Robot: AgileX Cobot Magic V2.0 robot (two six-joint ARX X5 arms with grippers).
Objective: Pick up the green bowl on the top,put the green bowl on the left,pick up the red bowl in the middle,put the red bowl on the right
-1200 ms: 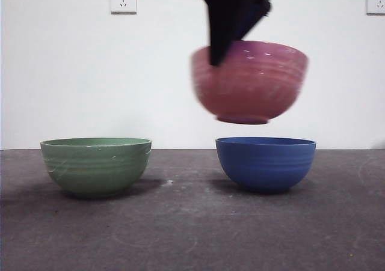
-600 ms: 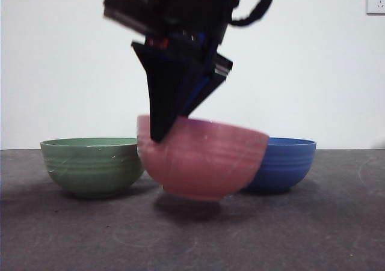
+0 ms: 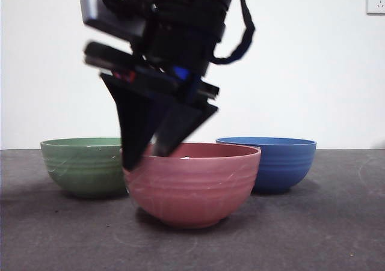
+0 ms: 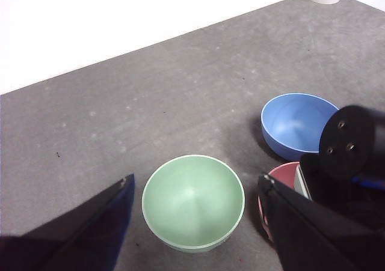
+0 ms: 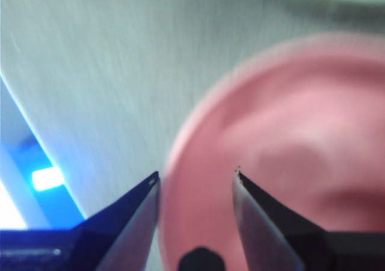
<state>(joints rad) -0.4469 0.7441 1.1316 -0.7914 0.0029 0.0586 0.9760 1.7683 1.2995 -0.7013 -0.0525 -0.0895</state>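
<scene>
Right now we are looking across a wide grey bench (image 3: 313, 235) that is carrying three ridged bowls, with a pale wall behind it. Our right arm is filling the upper middle of the front view, big and dark, and its right tool (image 3: 147, 154) is reaching down to the near-left part of the red bowl's rim. In the right wrist view the right tool (image 5: 195, 181) is straddling that rim, one jaw outside the wall and one inside, with a gap between them; the picture is blurred, so we are not able to say whether the jaws are pressing the wall or standing just off it.

The red bowl (image 3: 191, 184) is sitting upright on the bench, nearest the front camera, between the other two bowls and in front of them. It is overlapping the green bowl (image 3: 81, 166) on one side and the blue bowl (image 3: 283, 163) on the other in that view; from above, in the left wrist view, the red bowl (image 4: 283, 178) is mostly hidden behind the right arm, lying close beside both.

The green bowl (image 4: 193, 202) is standing upright and free, well below our left tool (image 4: 195, 190), which is hovering high above it with its jaws wide apart. The blue bowl (image 4: 298, 125) is resting farther back.
</scene>
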